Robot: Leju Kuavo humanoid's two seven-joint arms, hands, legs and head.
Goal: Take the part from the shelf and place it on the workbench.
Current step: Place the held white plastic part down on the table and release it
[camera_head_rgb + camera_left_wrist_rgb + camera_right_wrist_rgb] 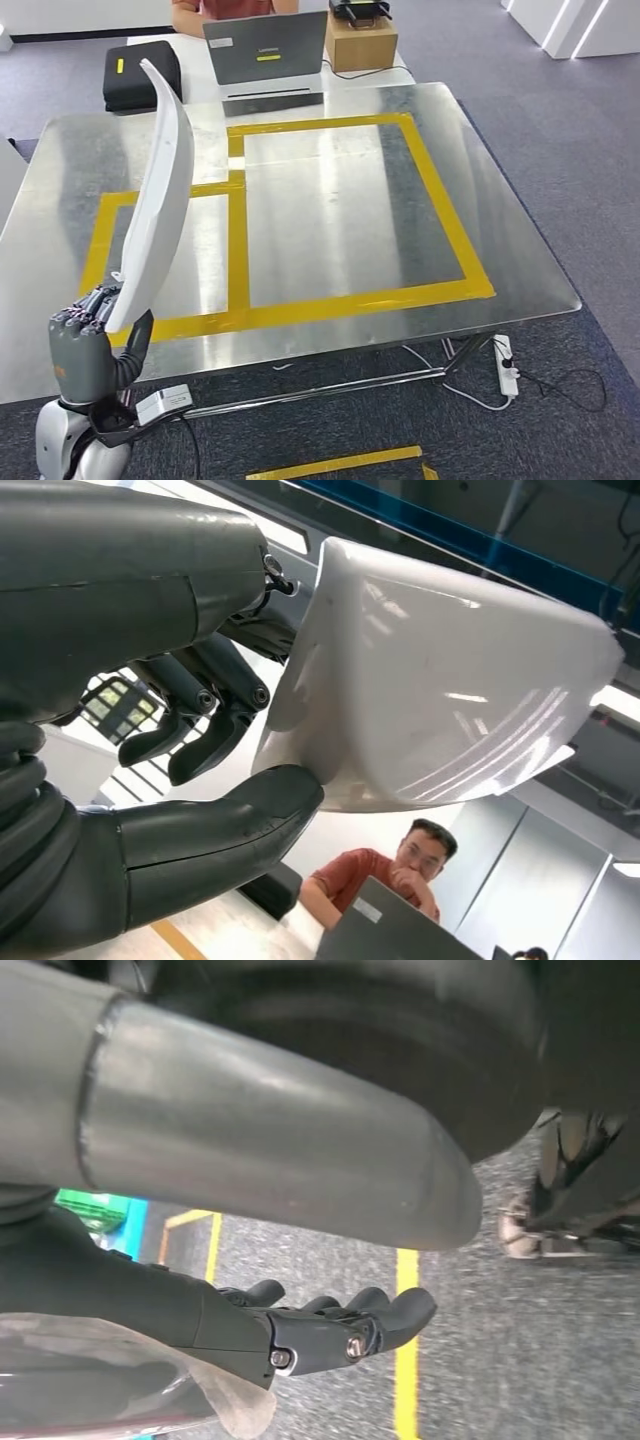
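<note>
The part [158, 200] is a long, curved white shell. My left hand [87, 345] grips its lower end and holds it upright over the near left corner of the metal workbench [340, 210], which is marked with yellow tape rectangles. In the left wrist view the thumb [219, 825] presses under the part [438, 690] and the dark fingers [189, 720] curl behind it. My right hand [332, 1325] hangs over the grey floor with its fingers stretched out and nothing in them.
A person [226, 8] sits at the far side behind a grey laptop [268, 45]. A black bag [140, 75] and a cardboard box [361, 40] flank the laptop. A power strip [506, 365] and cables lie on the floor under the bench's right side.
</note>
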